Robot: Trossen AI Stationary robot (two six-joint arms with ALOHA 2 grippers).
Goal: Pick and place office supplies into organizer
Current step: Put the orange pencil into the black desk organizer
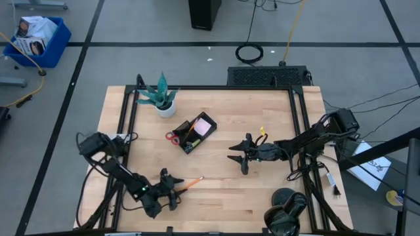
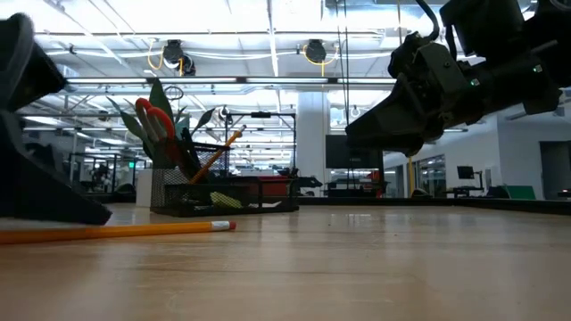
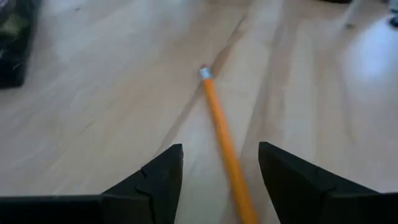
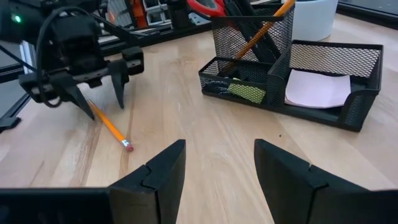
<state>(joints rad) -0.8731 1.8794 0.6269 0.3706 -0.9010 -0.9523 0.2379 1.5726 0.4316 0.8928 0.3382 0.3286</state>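
Observation:
An orange pencil (image 3: 224,143) lies flat on the wooden table near its front edge, eraser end pointing away from my left gripper. My left gripper (image 3: 221,155) is open and low over the table. Its fingers stand on either side of the pencil's near part (image 4: 93,109) and touch nothing. My right gripper (image 4: 221,152) is open and hangs above the table's middle (image 1: 239,157), holding nothing. The black mesh organizer (image 1: 193,133) stands farther back. It holds red-handled scissors (image 2: 156,120), a pencil, dark pens and a pink sticky-note pad (image 4: 317,87).
A potted green plant (image 1: 161,98) in a white pot stands at the far left, behind the organizer. Bare wood lies between the pencil (image 1: 190,183) and the organizer. A black frame rail runs along the table's left and right sides.

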